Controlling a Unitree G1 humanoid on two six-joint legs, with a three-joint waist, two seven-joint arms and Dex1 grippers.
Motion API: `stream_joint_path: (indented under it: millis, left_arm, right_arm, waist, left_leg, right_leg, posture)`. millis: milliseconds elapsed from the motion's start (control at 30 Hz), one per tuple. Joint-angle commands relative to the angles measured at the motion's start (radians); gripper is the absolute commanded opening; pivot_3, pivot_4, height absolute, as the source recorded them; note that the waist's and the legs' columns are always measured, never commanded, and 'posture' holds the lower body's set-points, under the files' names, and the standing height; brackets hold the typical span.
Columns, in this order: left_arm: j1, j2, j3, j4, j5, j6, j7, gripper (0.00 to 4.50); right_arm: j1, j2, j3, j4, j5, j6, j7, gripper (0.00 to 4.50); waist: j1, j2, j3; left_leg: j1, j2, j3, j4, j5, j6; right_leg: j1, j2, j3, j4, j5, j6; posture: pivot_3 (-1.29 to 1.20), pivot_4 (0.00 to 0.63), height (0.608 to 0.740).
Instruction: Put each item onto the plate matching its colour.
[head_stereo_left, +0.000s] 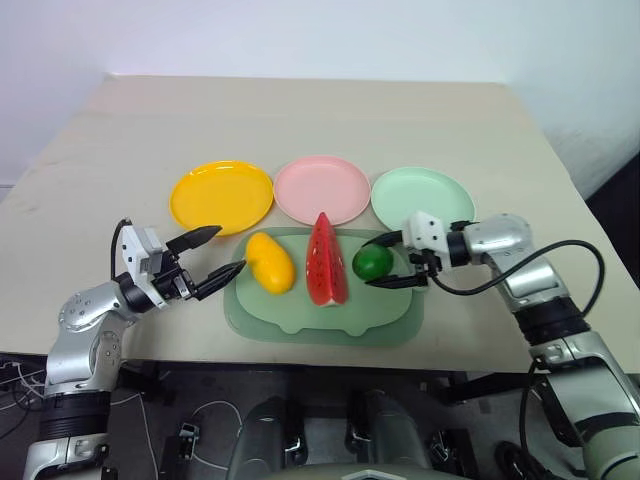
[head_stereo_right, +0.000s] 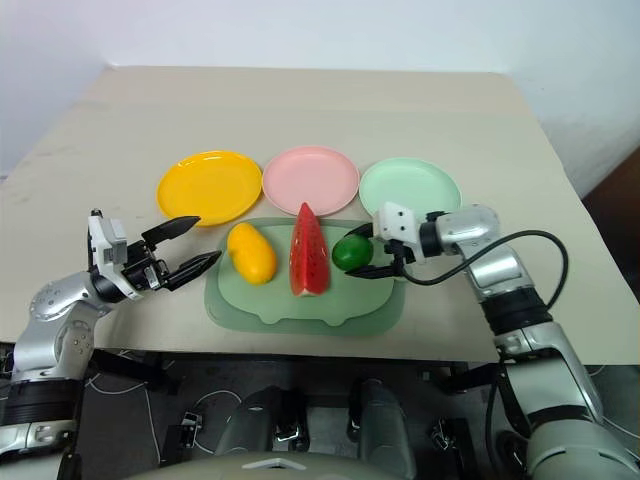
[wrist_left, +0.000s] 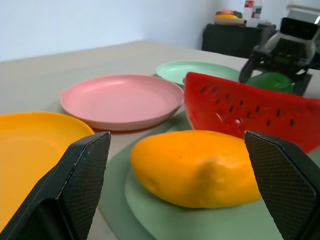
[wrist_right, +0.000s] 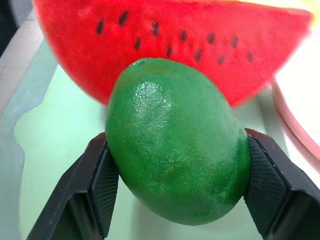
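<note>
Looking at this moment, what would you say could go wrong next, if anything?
The right gripper pinches the lime on its rounded sides, so it might squirt out when lifted. The watermelon wedge stands close beside it and could be knocked over. The open left gripper sits near the mango and might nudge it.

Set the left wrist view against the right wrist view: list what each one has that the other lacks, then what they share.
Left wrist view: the yellow plate, the mint plate, and the mango seen whole, just ahead of the open left hand. Right wrist view: a close look at the right hand, its pads pressed against both sides of the lime. Shared: the watermelon wedge, the lime and the green mat.
</note>
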Motion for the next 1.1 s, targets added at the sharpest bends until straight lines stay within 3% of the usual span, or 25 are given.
stream_joint_path:
  millis: [33,233,667,700,767,933,1100]
  left_arm:
    - [-0.018,0.002,0.006,-0.012,0.000,-0.018,0.002,4.50]
    - [-0.020,-0.009,-0.001,-0.020,0.001,-0.017,0.014,4.50]
    - [-0.012,-0.006,-0.002,-0.041,0.005,-0.014,0.035,4.50]
    - [-0.011,-0.005,-0.003,-0.046,0.005,-0.012,0.038,4.50]
    - [-0.012,-0.004,-0.004,-0.054,0.003,-0.006,0.043,4.50]
    - [-0.010,-0.001,-0.009,-0.076,-0.001,0.011,0.051,4.50]
    - [-0.001,0.004,-0.004,-0.093,-0.004,0.023,0.056,4.50]
  right_arm:
    - [-0.031,-0.023,-0.110,-0.033,0.058,0.089,-0.076,3.06]
    - [-0.146,0.031,-0.146,0.103,-0.009,0.300,-0.335,3.06]
    - [-0.248,0.065,-0.065,0.328,-0.165,0.344,-0.509,3.06]
    - [-0.253,0.065,-0.069,0.330,-0.162,0.351,-0.509,3.78]
    - [-0.251,0.053,-0.065,0.313,-0.156,0.359,-0.481,4.35]
    - [-0.206,0.010,-0.054,0.218,-0.173,0.345,-0.445,4.43]
    - [-0.150,-0.040,-0.118,0.010,-0.124,0.450,-0.440,4.43]
  waist:
    - [-0.001,0.000,0.000]
    - [-0.008,0.000,0.000]
    - [-0.008,0.000,0.000]
    - [-0.008,0.000,0.000]
    - [-0.007,0.000,0.000]
    - [-0.005,0.000,0.000]
    - [-0.006,0.000,0.000]
  left_leg:
    - [0.000,0.000,0.000,0.000,0.000,0.000]
    - [0.000,0.000,0.000,0.000,0.000,0.000]
    - [-0.002,0.000,0.003,0.000,0.000,0.000]
    - [-0.002,0.000,0.003,0.000,0.000,0.000]
    - [-0.002,0.000,0.003,0.000,0.000,0.000]
    - [-0.002,0.000,0.003,0.001,0.000,0.000]
    - [-0.002,0.000,0.004,0.001,0.000,0.000]
  right_leg:
    - [0.000,0.000,0.000,0.000,0.000,0.000]
    - [-0.001,0.000,0.000,0.001,0.000,0.000]
    - [-0.005,0.000,0.001,0.005,0.000,0.000]
    - [-0.005,0.000,0.001,0.006,0.000,0.000]
    - [-0.005,0.000,0.002,0.007,0.000,0.001]
    - [-0.005,-0.001,0.002,0.008,-0.001,0.002]
    - [-0.006,-0.001,0.002,0.009,-0.001,0.002]
  posture:
    - [0.00,0.150,0.696]
    - [0.00,0.150,0.696]
    - [0.00,0.150,0.696]
    - [0.00,0.150,0.696]
    - [0.00,0.150,0.696]
    - [0.00,0.150,0.696]
    - [0.00,0.150,0.696]
